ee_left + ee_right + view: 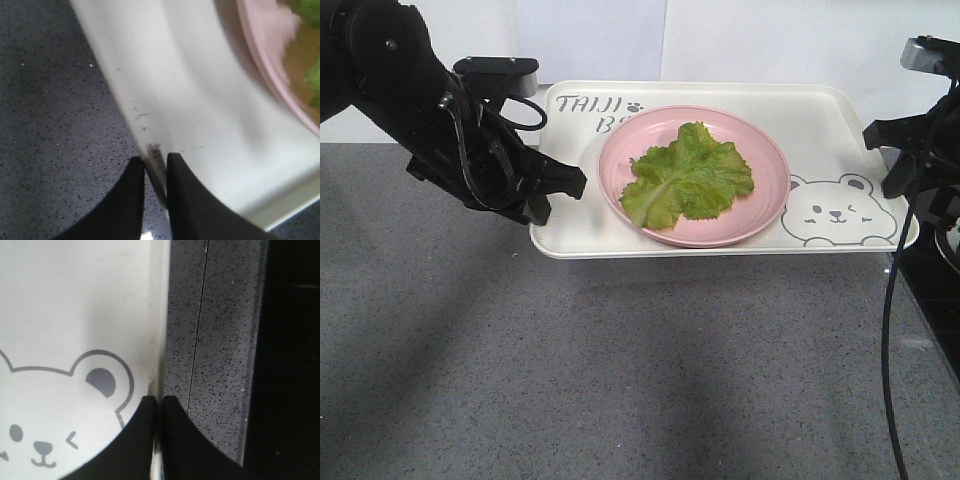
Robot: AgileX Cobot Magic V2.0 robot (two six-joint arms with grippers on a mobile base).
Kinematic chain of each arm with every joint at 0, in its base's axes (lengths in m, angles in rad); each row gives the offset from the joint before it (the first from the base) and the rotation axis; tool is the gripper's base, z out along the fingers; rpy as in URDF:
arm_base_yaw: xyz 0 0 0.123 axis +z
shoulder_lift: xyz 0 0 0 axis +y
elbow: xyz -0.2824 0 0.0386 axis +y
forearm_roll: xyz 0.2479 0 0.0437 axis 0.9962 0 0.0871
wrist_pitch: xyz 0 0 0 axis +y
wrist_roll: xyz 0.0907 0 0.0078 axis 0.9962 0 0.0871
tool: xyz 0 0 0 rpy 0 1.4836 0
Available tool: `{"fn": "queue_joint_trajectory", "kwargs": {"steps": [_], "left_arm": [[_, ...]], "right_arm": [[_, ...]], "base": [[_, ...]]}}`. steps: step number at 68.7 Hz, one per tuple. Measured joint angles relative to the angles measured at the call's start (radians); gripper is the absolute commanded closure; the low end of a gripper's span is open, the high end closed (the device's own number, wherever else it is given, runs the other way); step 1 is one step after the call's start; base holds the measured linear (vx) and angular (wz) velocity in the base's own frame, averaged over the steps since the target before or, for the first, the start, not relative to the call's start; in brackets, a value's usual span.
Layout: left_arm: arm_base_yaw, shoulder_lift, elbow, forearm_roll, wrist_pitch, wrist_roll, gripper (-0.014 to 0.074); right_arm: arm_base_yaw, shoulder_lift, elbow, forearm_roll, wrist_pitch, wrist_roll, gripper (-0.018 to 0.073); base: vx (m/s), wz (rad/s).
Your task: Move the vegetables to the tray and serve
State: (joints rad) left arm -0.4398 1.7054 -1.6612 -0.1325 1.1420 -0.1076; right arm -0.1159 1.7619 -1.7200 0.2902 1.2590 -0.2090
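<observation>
The vegetables (688, 176), green crinkled lettuce leaves, lie on a round pink plate (768, 200) that rests on the cream tray (820, 125) with its bear drawing. Both arms hold the tray level, a little above the grey counter. My left gripper (556, 193) is shut on the tray's left rim; in the left wrist view the gripper (156, 159) pinches the rim of the tray (200, 100), with the plate (267, 60) and lettuce (312, 80) beyond. My right gripper (905, 190) is shut on the right rim; the right wrist view shows the gripper (160, 401) clamping the tray (75, 300) beside the bear's ear.
The grey speckled counter (620, 370) stretches under and in front of the tray. Its right edge drops to a dark area (290, 365). A black cable (888, 340) hangs from the right arm. A white wall (770, 40) stands behind.
</observation>
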Motion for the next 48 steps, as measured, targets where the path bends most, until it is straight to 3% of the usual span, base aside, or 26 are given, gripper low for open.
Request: {"fn": "queue_joint_trajectory", "kwargs": {"steps": [48], "left_arm": [[0.000,0.000,0.000,0.000,0.000,0.000,0.0602]], "right_arm": [[0.000,0.000,0.000,0.000,0.000,0.000,0.0565]], "base": [[0.00,0.00]]}}
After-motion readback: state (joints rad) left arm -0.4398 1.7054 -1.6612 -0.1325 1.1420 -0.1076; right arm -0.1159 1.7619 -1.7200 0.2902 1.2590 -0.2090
